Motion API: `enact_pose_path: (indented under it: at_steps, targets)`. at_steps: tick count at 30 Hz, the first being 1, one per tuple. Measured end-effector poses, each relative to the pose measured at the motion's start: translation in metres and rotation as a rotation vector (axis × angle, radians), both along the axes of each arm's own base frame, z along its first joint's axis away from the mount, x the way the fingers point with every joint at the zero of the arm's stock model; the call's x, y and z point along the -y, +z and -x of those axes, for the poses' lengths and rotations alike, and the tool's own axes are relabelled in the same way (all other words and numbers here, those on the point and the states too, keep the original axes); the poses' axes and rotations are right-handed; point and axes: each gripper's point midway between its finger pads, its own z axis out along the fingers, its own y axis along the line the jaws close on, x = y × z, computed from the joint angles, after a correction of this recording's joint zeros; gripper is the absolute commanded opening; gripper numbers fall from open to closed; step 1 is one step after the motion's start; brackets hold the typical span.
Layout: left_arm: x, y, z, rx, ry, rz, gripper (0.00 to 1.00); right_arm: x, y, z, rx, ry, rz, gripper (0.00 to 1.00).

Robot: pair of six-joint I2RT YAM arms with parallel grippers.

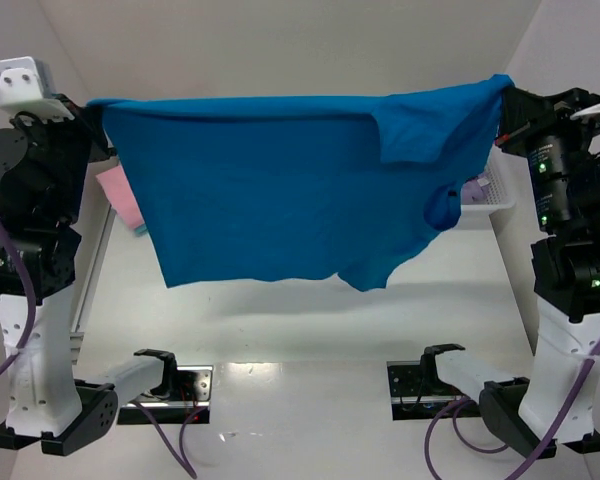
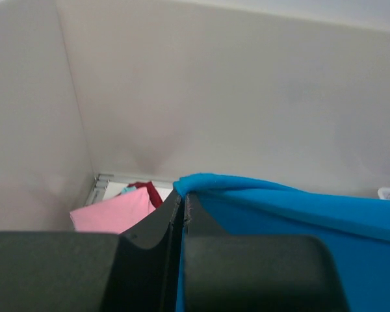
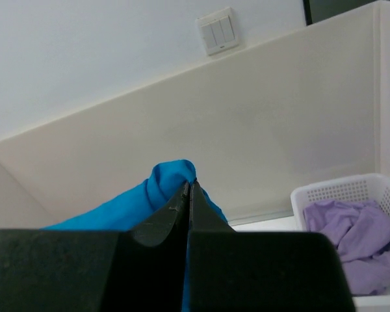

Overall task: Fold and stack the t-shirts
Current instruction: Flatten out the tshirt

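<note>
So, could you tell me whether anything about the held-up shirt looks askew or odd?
Yes. The blue t-shirt isn't spread flat: near the right end effector a flap is doubled over its front with a sleeve bunched below, so the hem hangs uneven. The side by the left end effector hangs smooth.
</note>
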Motion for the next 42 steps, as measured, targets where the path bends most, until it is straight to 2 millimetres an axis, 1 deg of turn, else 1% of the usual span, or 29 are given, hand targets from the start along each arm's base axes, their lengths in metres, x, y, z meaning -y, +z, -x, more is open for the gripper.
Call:
enact_pose_path:
  at_steps: [3,4,5,7,8,9,10,11,12,14,15,16,18,19,20,22,24,25,26,29,32,34,35,37,38,39,40,41,42]
  targets:
    - [0.002,-0.011,-0.014,-0.036,-0.006,0.008,0.00,0.001,-0.012,-0.008,-0.024,-0.011,0.001,0.00]
    - [0.003,-0.016,-0.022,-0.050,-0.007,0.009,0.00,0.002,-0.028,-0.023,-0.067,-0.020,0.006,0.00]
    - [0.004,-0.022,-0.033,-0.071,-0.007,0.009,0.00,0.002,-0.034,-0.029,-0.085,-0.021,0.010,0.00]
    - [0.005,-0.032,-0.048,-0.103,-0.007,0.006,0.00,0.001,-0.052,-0.056,-0.152,-0.028,0.018,0.00]
    - [0.006,-0.038,-0.058,-0.128,-0.007,0.004,0.00,0.000,-0.055,-0.063,-0.164,-0.030,0.019,0.00]
    - [0.007,-0.041,-0.062,-0.137,-0.008,0.003,0.00,0.000,-0.061,-0.075,-0.187,-0.032,0.023,0.00]
    - [0.007,-0.046,-0.068,-0.152,-0.009,0.002,0.00,-0.001,-0.077,-0.095,-0.241,-0.037,0.030,0.00]
    - [0.008,-0.052,-0.071,-0.174,-0.010,0.001,0.00,-0.001,-0.085,-0.099,-0.267,-0.039,0.034,0.00]
    - [0.007,-0.050,-0.068,-0.169,-0.008,-0.001,0.00,0.000,-0.085,-0.098,-0.268,-0.041,0.036,0.00]
    - [0.007,-0.045,-0.062,-0.153,-0.007,0.000,0.00,0.002,-0.074,-0.089,-0.242,-0.047,0.041,0.00]
    - [0.006,-0.042,-0.058,-0.142,-0.009,0.001,0.00,0.003,-0.064,-0.077,-0.209,-0.048,0.040,0.00]
    - [0.006,-0.038,-0.053,-0.126,-0.009,0.002,0.00,0.003,-0.061,-0.074,-0.202,-0.048,0.040,0.00]
    - [0.006,-0.034,-0.038,-0.094,-0.015,0.004,0.00,0.003,-0.046,-0.050,-0.149,-0.039,0.037,0.00]
    - [0.006,-0.033,-0.030,-0.086,-0.020,0.004,0.00,0.003,-0.043,-0.043,-0.136,-0.036,0.037,0.00]
    - [0.006,-0.031,-0.024,-0.069,-0.022,0.006,0.00,0.003,-0.041,-0.031,-0.115,-0.029,0.036,0.00]
    - [0.005,-0.037,-0.012,-0.060,-0.024,0.007,0.00,0.003,-0.043,-0.012,-0.097,-0.021,0.033,0.00]
    - [0.005,-0.047,0.008,-0.070,-0.032,0.006,0.00,0.002,-0.050,0.005,-0.100,-0.012,0.031,0.00]
    - [0.005,-0.048,0.018,-0.064,-0.035,0.007,0.00,0.002,-0.051,0.015,-0.101,-0.006,0.032,0.00]
    - [0.005,-0.046,0.026,-0.052,-0.036,0.008,0.00,0.002,-0.051,0.019,-0.099,-0.003,0.032,0.00]
    - [0.002,-0.037,0.058,-0.003,-0.035,0.011,0.00,0.001,-0.046,0.038,-0.078,0.013,0.027,0.00]
    - [-0.002,-0.014,0.091,0.082,-0.029,0.017,0.00,-0.002,-0.032,0.055,-0.038,0.036,0.014,0.00]
    - [-0.003,-0.001,0.101,0.120,-0.026,0.020,0.00,-0.004,-0.021,0.061,-0.011,0.051,0.010,0.00]
    - [-0.004,0.003,0.101,0.129,-0.024,0.021,0.00,-0.005,-0.018,0.061,-0.005,0.055,0.009,0.00]
    - [-0.003,0.009,0.092,0.136,-0.023,0.021,0.00,-0.005,-0.016,0.057,-0.005,0.053,0.008,0.00]
    - [-0.003,0.007,0.085,0.127,-0.023,0.021,0.00,-0.005,-0.021,0.047,-0.024,0.049,0.008,0.00]
    - [0.000,-0.001,0.066,0.101,-0.028,0.019,0.00,-0.005,-0.026,0.041,-0.042,0.046,0.009,0.00]
    - [0.001,-0.014,0.050,0.058,-0.029,0.018,0.00,-0.005,-0.033,0.032,-0.065,0.043,0.010,0.00]
    - [0.003,-0.026,0.038,0.022,-0.030,0.016,0.00,-0.006,-0.042,0.019,-0.086,0.043,0.010,0.00]
    - [0.006,-0.052,0.016,-0.050,-0.041,0.013,0.00,-0.007,-0.059,0.005,-0.130,0.042,0.012,0.00]
